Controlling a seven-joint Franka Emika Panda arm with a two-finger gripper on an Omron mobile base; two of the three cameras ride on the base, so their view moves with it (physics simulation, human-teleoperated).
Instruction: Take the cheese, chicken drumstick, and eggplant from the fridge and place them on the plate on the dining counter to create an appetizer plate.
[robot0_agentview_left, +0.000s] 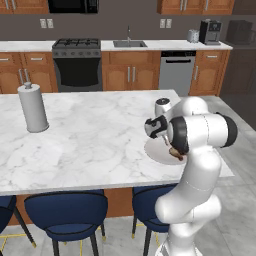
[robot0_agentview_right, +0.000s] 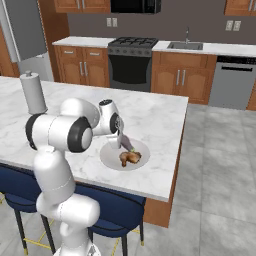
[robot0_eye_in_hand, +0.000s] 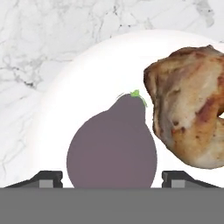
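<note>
On the white marble dining counter (robot0_agentview_left: 100, 140) lies the round pale plate (robot0_eye_in_hand: 92, 74), near the counter's right end. The dull-purple eggplant (robot0_eye_in_hand: 113, 153) is just let go, still tilted up off the plate, with its green stem pointing away from my hand. My gripper (robot0_eye_in_hand: 112, 177) hovers right over it, open, with a gap between each fingertip (robot0_eye_in_hand: 50, 177) and the eggplant's sides. The brown chicken drumstick (robot0_eye_in_hand: 192, 118) lies beside the eggplant on the plate (robot0_agentview_right: 107, 155). From the base I see the gripper (robot0_agentview_right: 120, 141) above the plate (robot0_agentview_left: 152, 150) and the drumstick (robot0_agentview_right: 129, 158). The cheese is out of view.
A grey paper-towel roll (robot0_agentview_left: 33, 107) stands on the counter's left part. Blue stools (robot0_agentview_left: 65, 207) line the near edge. The counter ends just right of the plate. The stove (robot0_agentview_left: 76, 62) and sink are on the back wall, and the grey fridge (robot0_agentview_right: 25, 30) is far left.
</note>
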